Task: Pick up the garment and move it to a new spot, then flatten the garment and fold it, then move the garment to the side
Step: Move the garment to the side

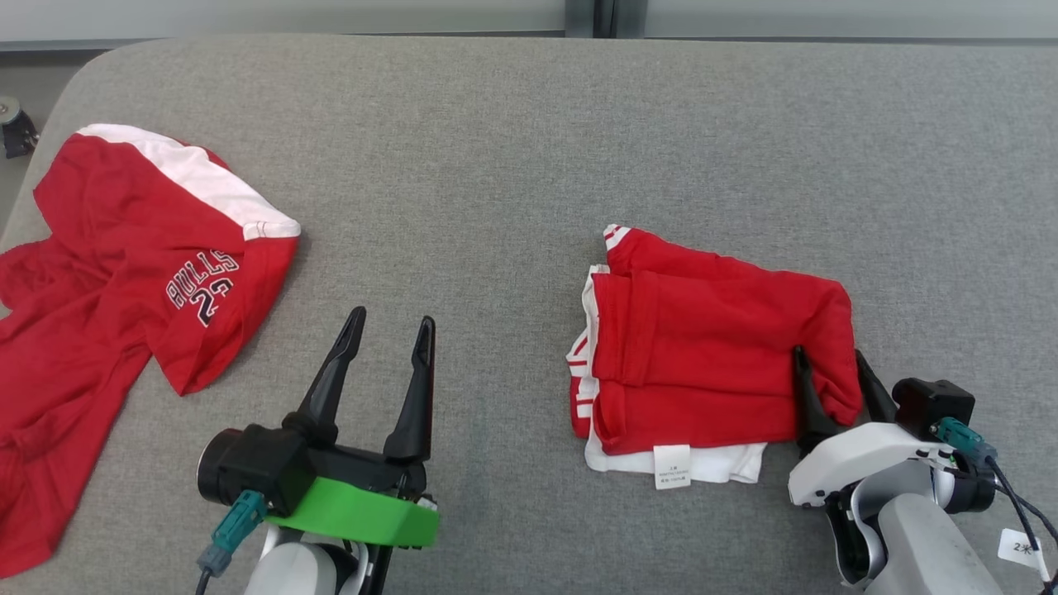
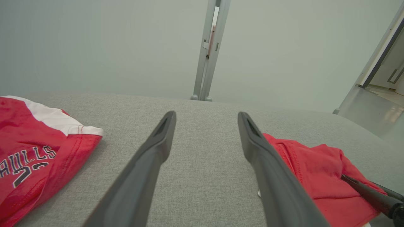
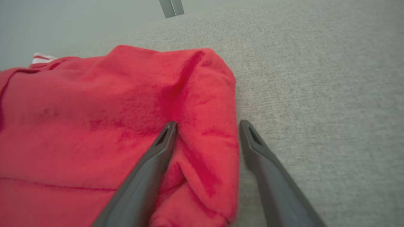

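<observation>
Folded garment [image 1: 711,347] lies at four o'clock on the grey surface [image 1: 529,149]. The right gripper [image 1: 829,355], jaws spread, straddles its three o'clock edge; it should pinch every layer before dragging sideways. The left gripper [image 1: 392,318] hangs open, empty.

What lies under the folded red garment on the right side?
A white layer with a small label shows below the folded red garment at its near and left edges. How far it reaches underneath is covered by the red cloth.
</observation>
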